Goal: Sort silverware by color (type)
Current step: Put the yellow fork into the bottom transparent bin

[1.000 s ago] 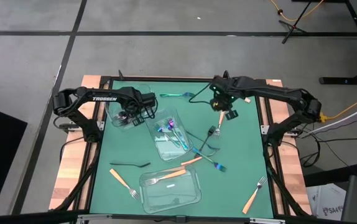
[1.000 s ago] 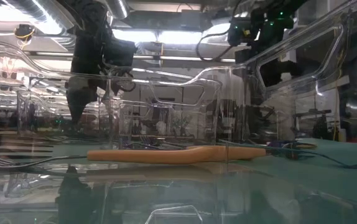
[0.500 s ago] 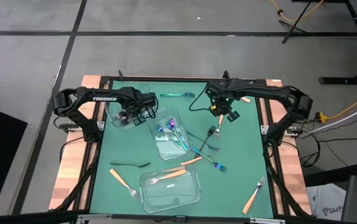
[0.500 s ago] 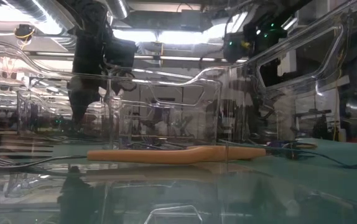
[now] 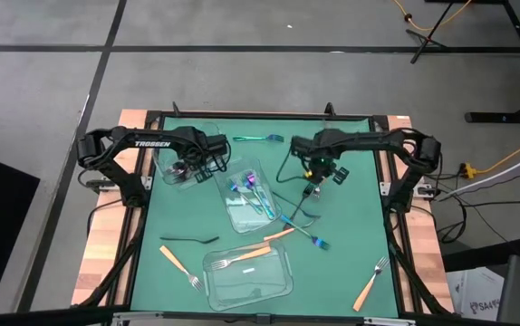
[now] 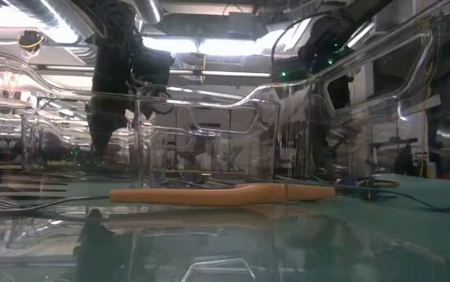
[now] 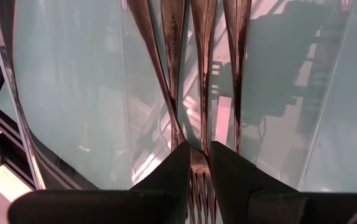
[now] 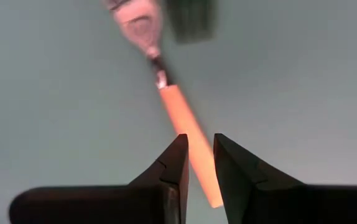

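My left gripper (image 5: 193, 166) reaches down into the far-left clear container (image 5: 171, 177) of black forks (image 7: 177, 56) and is part open above them, holding none. My right gripper (image 5: 319, 168) hovers over the far middle of the green mat, right of the middle container (image 5: 246, 210), and is part open above an orange-handled silver utensil (image 8: 180, 121). Iridescent pieces (image 5: 249, 188) lie in the middle container. An orange-handled fork (image 5: 242, 259) lies in the near container (image 5: 274, 288). Loose pieces lie flat on the mat: a black fork (image 5: 189, 238), a teal one (image 5: 258, 139), orange-handled ones (image 5: 177, 263) (image 5: 369, 285). My left gripper's part-open fingers are above a black fork's tine end (image 7: 198, 179), coming from above into the container. The fork's handle (image 7: 198, 74) runs on among the other black forks. My right gripper holds its part-open fingers above the orange handle (image 8: 198, 163) near its free end. The utensil lies on the mat, its silver head (image 8: 140, 25) pointing away from the fingers.
A silver fork (image 5: 309, 191) lies on the mat just near of my right gripper, with a blue piece (image 5: 307, 237) and an orange handle (image 5: 278, 234) farther toward the near edge. The mat's right side (image 5: 355, 226) holds little.
My right gripper has moved toward the table's left and slightly toward the near edge, coming down empty toward the orange-handled utensil.
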{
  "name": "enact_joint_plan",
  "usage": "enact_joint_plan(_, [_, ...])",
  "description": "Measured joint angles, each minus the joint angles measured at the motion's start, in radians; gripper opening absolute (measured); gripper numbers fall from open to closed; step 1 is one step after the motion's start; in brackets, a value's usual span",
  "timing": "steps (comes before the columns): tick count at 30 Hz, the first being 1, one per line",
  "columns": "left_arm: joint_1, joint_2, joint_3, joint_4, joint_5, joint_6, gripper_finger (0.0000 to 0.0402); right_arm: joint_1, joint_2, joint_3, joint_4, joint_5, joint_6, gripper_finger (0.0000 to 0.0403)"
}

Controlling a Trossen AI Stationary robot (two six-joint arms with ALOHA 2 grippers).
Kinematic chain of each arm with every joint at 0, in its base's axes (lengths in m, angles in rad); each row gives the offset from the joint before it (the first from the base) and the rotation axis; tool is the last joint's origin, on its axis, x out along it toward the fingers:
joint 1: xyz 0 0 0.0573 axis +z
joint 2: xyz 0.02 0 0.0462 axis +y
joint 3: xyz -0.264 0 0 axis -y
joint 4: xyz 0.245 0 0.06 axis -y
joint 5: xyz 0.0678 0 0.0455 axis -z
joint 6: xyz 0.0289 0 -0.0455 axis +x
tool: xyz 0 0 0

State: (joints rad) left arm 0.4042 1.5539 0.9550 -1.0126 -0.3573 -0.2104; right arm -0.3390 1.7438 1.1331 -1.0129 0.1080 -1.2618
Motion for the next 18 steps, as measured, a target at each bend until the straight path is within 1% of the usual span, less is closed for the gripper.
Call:
enact_joint_plan(3, [0.000,0.000,0.000,0.013,0.000,0.000,0.0057,0.026,0.000,-0.045,0.023,0.079,-0.040,0.0066])
enact_joint_plan(7, [0.000,0.000,0.000,0.039,0.000,0.000,0.0057,0.039,0.000,-0.092,0.116,0.137,-0.055,0.0066])
enact_joint_plan(11, [0.000,0.000,0.000,0.051,0.000,0.000,0.0057,0.038,0.000,-0.101,0.167,0.144,-0.055,0.0066])
enact_joint_plan(18, [0.000,0.000,0.000,0.051,0.000,0.000,0.0057,0.038,0.000,-0.101,0.122,0.143,-0.054,0.0066])
